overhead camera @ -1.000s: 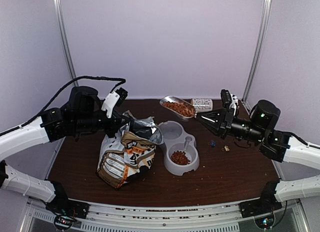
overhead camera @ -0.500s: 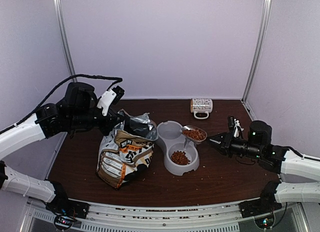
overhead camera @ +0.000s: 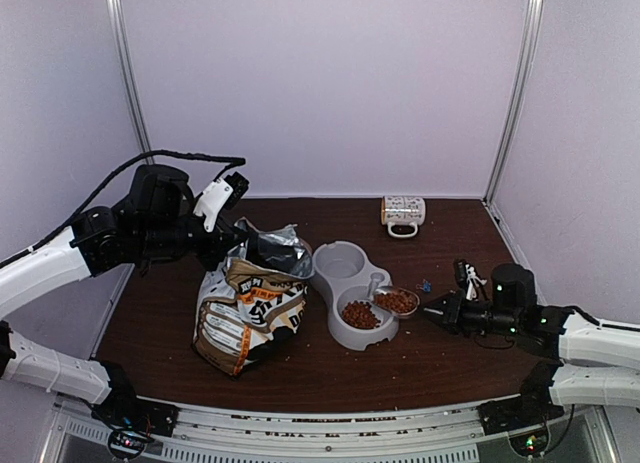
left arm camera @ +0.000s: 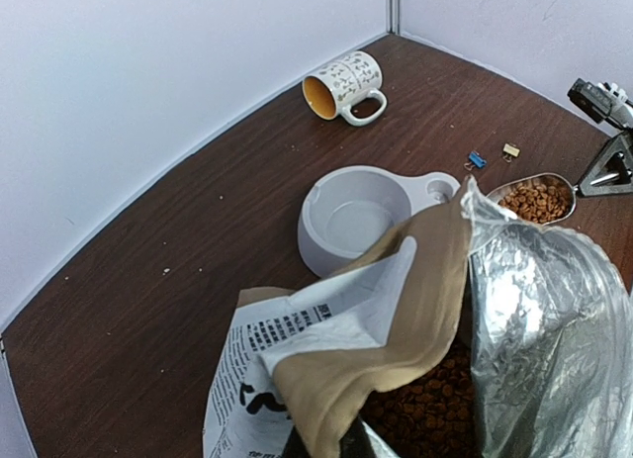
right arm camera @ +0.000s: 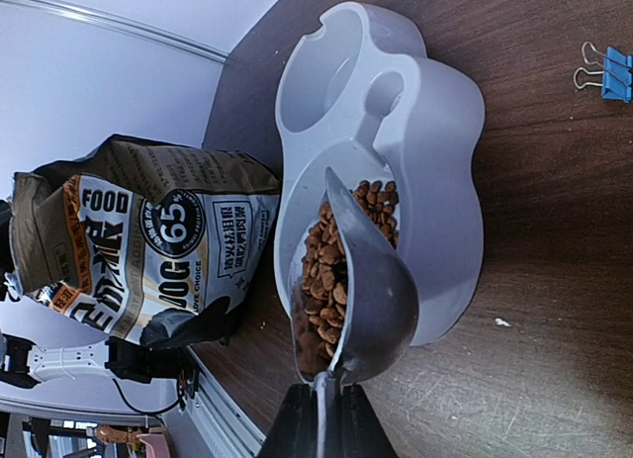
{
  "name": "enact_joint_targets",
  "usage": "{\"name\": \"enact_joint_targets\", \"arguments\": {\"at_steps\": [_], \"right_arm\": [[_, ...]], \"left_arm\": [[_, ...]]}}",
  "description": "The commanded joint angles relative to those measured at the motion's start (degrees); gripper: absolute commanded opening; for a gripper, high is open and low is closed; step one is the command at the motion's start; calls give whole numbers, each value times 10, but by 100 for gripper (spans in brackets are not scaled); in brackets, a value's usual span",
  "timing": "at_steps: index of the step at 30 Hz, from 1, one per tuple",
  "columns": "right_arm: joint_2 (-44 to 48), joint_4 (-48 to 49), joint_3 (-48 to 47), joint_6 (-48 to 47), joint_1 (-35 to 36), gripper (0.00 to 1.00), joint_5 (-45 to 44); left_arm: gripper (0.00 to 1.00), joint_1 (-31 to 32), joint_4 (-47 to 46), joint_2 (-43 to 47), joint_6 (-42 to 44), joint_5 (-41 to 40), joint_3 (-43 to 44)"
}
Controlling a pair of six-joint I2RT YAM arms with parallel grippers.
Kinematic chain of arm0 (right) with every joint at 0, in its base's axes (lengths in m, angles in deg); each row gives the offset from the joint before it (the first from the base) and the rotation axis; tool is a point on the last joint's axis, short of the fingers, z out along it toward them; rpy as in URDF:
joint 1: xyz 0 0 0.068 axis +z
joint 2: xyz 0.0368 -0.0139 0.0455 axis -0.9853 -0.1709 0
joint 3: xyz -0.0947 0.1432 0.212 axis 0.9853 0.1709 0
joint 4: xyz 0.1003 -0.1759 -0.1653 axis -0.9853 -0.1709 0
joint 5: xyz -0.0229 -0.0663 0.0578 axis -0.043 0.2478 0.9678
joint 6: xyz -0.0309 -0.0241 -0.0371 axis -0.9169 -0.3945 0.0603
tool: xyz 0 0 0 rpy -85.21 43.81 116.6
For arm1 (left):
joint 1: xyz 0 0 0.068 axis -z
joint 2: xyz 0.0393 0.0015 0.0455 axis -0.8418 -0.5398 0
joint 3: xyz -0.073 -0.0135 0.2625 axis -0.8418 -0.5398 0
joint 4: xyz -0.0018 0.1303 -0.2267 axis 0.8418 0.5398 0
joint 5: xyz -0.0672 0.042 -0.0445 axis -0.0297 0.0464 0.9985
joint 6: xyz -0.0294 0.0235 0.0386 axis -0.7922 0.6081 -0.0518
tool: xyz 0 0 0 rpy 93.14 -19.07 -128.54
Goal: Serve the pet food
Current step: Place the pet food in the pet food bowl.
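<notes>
The pet food shows in three places: a heap in the near well of the grey double bowl (overhead camera: 345, 263), a load (right arm camera: 331, 270) in a metal scoop (overhead camera: 398, 301), and more (left arm camera: 435, 404) inside the open "DOG" bag (overhead camera: 250, 308). My right gripper (overhead camera: 432, 311) is shut on the scoop's thin handle and holds the scoop low against the right rim of the bowl's near well. The far well (left arm camera: 351, 221) is bare. My left gripper (overhead camera: 240, 245) is shut on the bag's folded top edge and holds its mouth open.
A patterned mug (overhead camera: 403, 214) lies on its side at the back of the brown table. Small binder clips (overhead camera: 425, 284) lie to the right of the bowl, near the right arm. The bag stands just left of the bowl.
The right arm brought the loaded scoop down from high at the back to the near well's right rim. The left arm and bag stayed put.
</notes>
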Motion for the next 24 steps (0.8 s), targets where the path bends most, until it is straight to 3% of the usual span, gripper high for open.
{"name": "enact_joint_targets", "arguments": {"at_steps": [1,24], "right_arm": [[12,-20,-7,-42,-6,0,4],[-44,-230,-148,-180,-8,0,-4]], "left_arm": [[0,-8,-56,5,13,-16,5],[0,-8,-54,6,15,-9,2]]}}
